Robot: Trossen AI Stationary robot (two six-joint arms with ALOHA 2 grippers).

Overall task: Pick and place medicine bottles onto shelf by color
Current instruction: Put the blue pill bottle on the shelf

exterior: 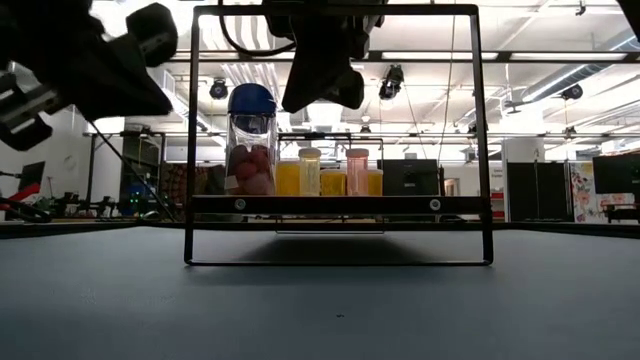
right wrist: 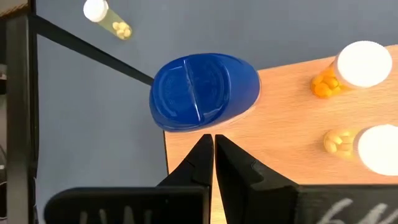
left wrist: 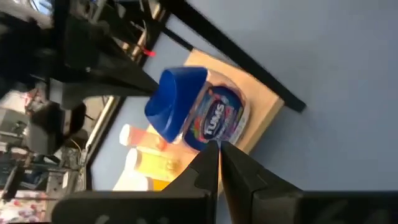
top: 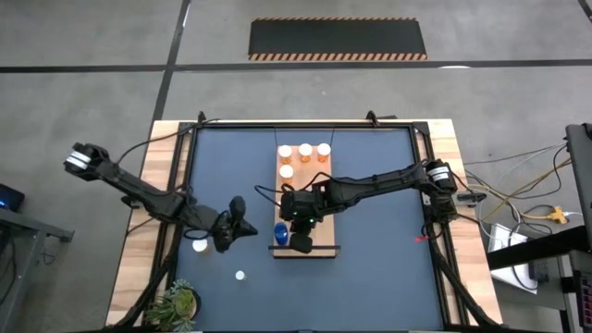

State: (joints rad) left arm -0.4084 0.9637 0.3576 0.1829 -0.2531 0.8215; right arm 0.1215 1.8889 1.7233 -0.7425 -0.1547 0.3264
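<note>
Right gripper (right wrist: 213, 144) — fingers pinched together, holding nothing — hangs over the shelf (top: 319, 199), just beside the blue-capped bottle (right wrist: 202, 92) upright at the shelf's near-left corner. Left gripper (left wrist: 220, 155), likewise closed and empty, hovers left of the shelf, pointing at that bottle. Four white-capped orange bottles (top: 304, 151) cluster at the far end. Two loose bottles (top: 199, 245) remain on the mat, near left. Judgement: spread the fingers before descending, centre on the cap, avoid nudging shelved bottles.
</note>
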